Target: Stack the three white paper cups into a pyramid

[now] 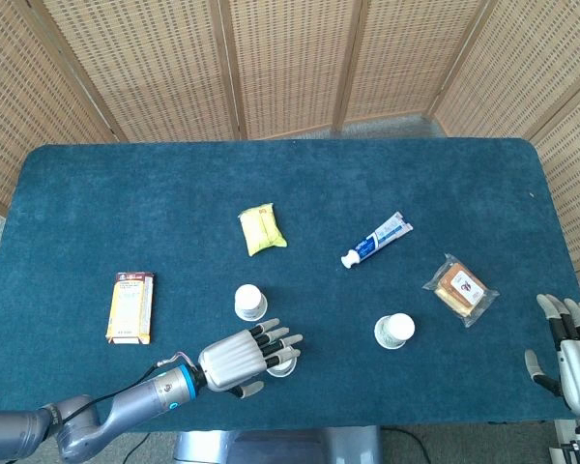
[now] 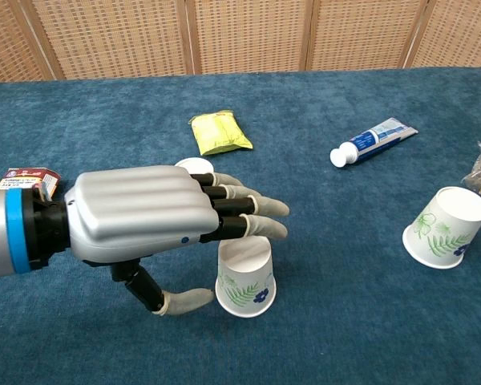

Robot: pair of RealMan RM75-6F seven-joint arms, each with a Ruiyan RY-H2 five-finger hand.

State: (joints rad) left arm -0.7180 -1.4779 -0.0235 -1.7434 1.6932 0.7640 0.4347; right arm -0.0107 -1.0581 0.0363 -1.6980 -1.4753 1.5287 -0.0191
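Three white paper cups with leaf prints stand upside down on the blue table. My left hand (image 2: 156, 218) is open around the near cup (image 2: 244, 277), fingers stretched over its top and thumb low beside its left base. From the head view this hand (image 1: 244, 357) covers most of that cup (image 1: 284, 364). A second cup (image 1: 249, 302) stands just behind; in the chest view only its upturned bottom shows above the hand. The third cup (image 1: 394, 332) (image 2: 446, 228) stands apart on the right. My right hand (image 1: 570, 352) is open and empty at the table's front right corner.
Behind the cups lie a yellow packet (image 1: 261, 229) (image 2: 219, 132) and a toothpaste tube (image 1: 377, 240) (image 2: 374, 140). A wrapped snack (image 1: 459, 289) lies at the right and a small box (image 1: 130, 306) (image 2: 28, 176) at the left. The table's front edge runs just below both hands.
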